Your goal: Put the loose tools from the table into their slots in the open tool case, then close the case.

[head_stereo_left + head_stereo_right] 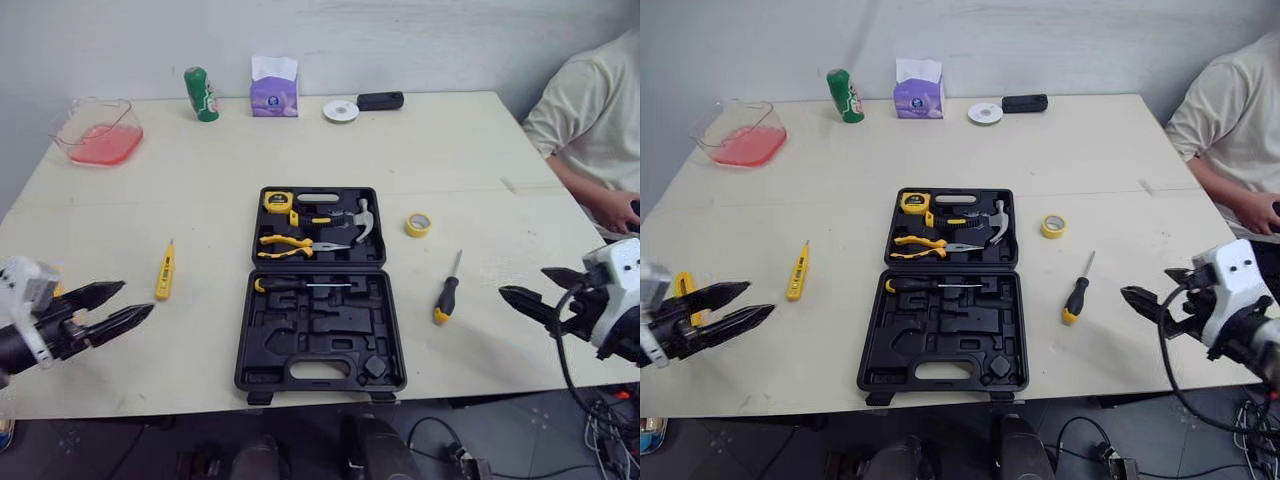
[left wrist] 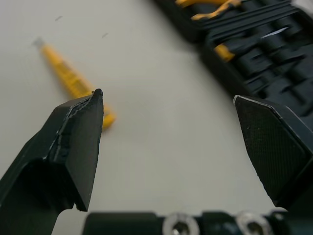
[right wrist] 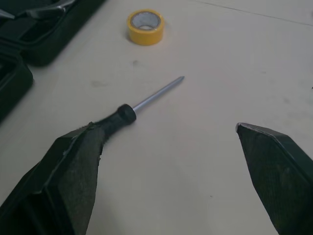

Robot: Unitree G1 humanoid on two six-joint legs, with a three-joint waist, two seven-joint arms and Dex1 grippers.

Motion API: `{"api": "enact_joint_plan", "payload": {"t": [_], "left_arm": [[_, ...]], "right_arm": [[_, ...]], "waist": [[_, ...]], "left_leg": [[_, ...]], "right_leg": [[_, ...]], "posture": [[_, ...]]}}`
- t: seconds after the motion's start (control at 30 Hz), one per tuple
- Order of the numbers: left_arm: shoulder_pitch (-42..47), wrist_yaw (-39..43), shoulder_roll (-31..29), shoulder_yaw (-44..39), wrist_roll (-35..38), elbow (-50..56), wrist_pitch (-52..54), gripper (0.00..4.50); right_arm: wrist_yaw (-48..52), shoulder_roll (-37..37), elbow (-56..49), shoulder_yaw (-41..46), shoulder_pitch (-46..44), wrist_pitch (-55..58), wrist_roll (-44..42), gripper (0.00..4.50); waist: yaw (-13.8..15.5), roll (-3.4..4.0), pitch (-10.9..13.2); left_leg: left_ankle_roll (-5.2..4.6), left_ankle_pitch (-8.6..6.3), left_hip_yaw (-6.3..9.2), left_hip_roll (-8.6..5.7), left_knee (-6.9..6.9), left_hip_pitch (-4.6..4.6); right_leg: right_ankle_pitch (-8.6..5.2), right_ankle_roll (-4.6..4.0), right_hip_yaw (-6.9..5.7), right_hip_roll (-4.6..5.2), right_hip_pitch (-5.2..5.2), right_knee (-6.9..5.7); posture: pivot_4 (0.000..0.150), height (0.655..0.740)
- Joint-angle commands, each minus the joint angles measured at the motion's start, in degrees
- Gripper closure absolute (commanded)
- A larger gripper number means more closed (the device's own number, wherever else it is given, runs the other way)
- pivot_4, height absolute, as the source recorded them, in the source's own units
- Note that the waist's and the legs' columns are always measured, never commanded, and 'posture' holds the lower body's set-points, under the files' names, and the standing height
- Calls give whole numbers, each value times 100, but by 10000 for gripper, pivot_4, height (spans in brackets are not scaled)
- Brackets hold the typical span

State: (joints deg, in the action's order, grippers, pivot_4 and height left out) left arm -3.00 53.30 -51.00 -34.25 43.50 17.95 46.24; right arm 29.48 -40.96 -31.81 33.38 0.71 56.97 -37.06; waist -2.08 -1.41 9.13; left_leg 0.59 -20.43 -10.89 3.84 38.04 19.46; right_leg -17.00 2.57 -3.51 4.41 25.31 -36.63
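Note:
The open black tool case (image 1: 320,345) lies at the table's middle, holding a tape measure, pliers, a hammer and one screwdriver. A yellow tester screwdriver (image 1: 165,271) lies loose to its left. On the right lie a black-and-yellow screwdriver (image 1: 447,290) and a yellow tape roll (image 1: 418,224). My left gripper (image 1: 138,297) hovers open near the front left edge, just short of the tester (image 2: 68,78). Beyond the front right, my right gripper (image 1: 522,282) is open and empty, pointing at the screwdriver (image 3: 146,100) and tape roll (image 3: 145,27).
Along the far edge stand a clear container with pink contents (image 1: 98,132), a green can (image 1: 202,94), a purple tissue pack (image 1: 274,90), a white disc (image 1: 341,110) and a black object (image 1: 380,101). A person (image 1: 590,120) sits at the right corner.

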Motion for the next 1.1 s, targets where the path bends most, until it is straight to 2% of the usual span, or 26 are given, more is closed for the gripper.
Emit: {"api": "enact_joint_plan", "payload": {"t": [0.03, 0.13, 0.2, 0.4, 0.6, 0.83, 1.0, 1.03, 1.1], "left_arm": [[1106, 13, -155, 852, 607, 683, 289, 219], [1880, 91, -83, 1446, 775, 744, 399, 219], [2374, 251, -38, 1871, 772, 714, 354, 219], [3437, 948, 170, 2925, 517, 456, 2, 219], [3970, 1168, 620, 3621, 1, 44, -468, 219], [4256, 1193, 1026, 3874, -401, -379, -743, 219], [4379, 1280, 1180, 4013, -536, -445, -842, 219], [4398, 1295, 1202, 4030, -571, -468, -862, 0], [4444, 1322, 1242, 4042, -635, -537, -899, 0]], "right_arm": [[-1664, 1085, -968, -140, -596, 1055, -293, 0], [-2386, 1765, -1275, -392, -949, 1532, -158, 0], [-2825, 2109, -1304, -633, -1072, 1690, 47, 0], [-3396, 2457, -933, -1142, -1203, 1466, 714, 0], [-3421, 2748, -643, -1414, -1131, 1193, 923, 0], [-3427, 3069, -772, -1699, -896, 1307, 999, 0], [-3640, 3100, -727, -1940, -565, 1142, 1419, 0], [-3723, 3154, -725, -1903, -543, 1047, 1518, 5201], [-3818, 3209, -867, -1834, -471, 986, 1639, 10534]], "waist": [[12, -7, -3], [18, 18, 8], [6, 21, 9], [11, 16, 9], [-3, 16, 10], [-20, 16, 10], [-10, 12, 8], [-8, 12, 7], [0, 12, 8]], "left_leg": [[5, 4, 1, -1, 0, -2], [16, 11, -1, -9, -5, 4], [-16, 37, -8, -7, -4, 1], [-5, 34, -8, -8, 4, 5], [7, 41, -17, -3, 3, -8], [7, 42, -16, -1, 3, -7], [7, 42, -12, 0, 3, -6], [7, 42, -12, -1, 5, -6], [6, 43, -12, -2, 4, -7]], "right_leg": [[0, 0, 1, -1, 0, -5], [-2, -4, 15, -4, 13, -22], [-4, -7, 29, -22, 18, -22], [-5, -8, 56, -86, 21, -11], [-6, -12, 71, -95, 21, -23], [-7, -13, 74, -96, 23, -24], [-7, -13, 73, -95, 23, -24], [-7, -13, 73, -93, 21, -24], [-7, -13, 73, -93, 21, -24]], "posture": [[1500, 7400], [1500, 7400], [1500, 7400], [1500, 7400], [1500, 7400], [1500, 7400], [1500, 7400], [1500, 7400], [1500, 7400]]}}
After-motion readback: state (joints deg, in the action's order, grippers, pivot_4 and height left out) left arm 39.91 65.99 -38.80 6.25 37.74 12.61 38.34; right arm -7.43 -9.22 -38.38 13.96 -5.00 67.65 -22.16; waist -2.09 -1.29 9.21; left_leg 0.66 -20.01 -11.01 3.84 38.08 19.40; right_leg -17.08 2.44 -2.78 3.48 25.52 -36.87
